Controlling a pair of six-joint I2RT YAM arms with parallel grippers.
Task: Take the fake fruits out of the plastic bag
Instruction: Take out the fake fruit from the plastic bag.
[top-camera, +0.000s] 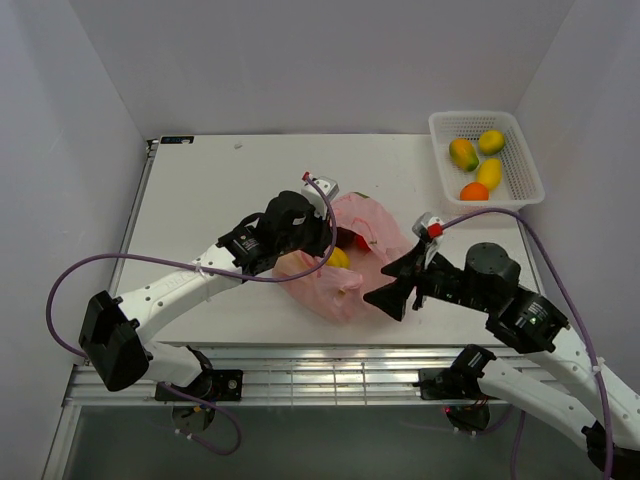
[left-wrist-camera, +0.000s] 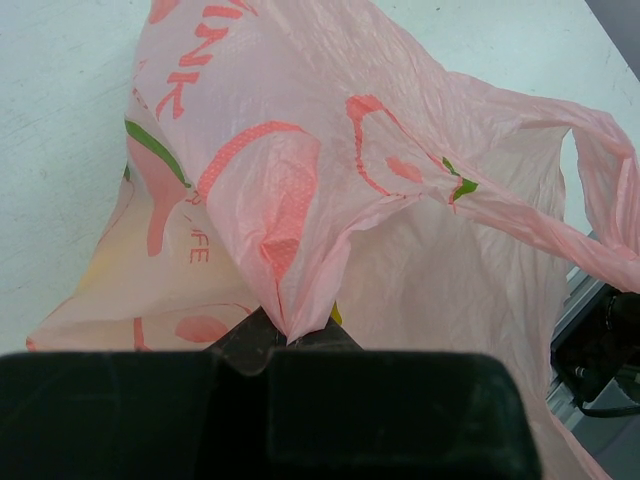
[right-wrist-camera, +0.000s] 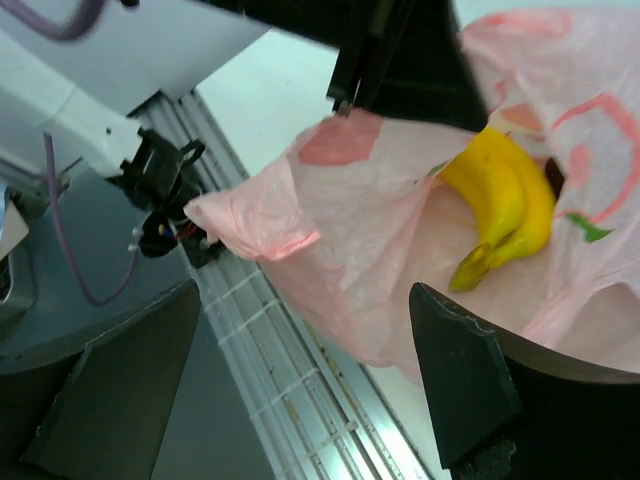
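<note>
Two arms (top-camera: 170, 290) lean inward — left jaws pinching plastic bag (top-camera: 372, 228), right jaws agape.

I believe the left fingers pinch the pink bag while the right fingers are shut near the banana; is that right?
Not quite: the right wrist view shows the right gripper wide open, not shut. The left gripper does pinch the plastic bag, and the banana lies nearby inside it.
</note>
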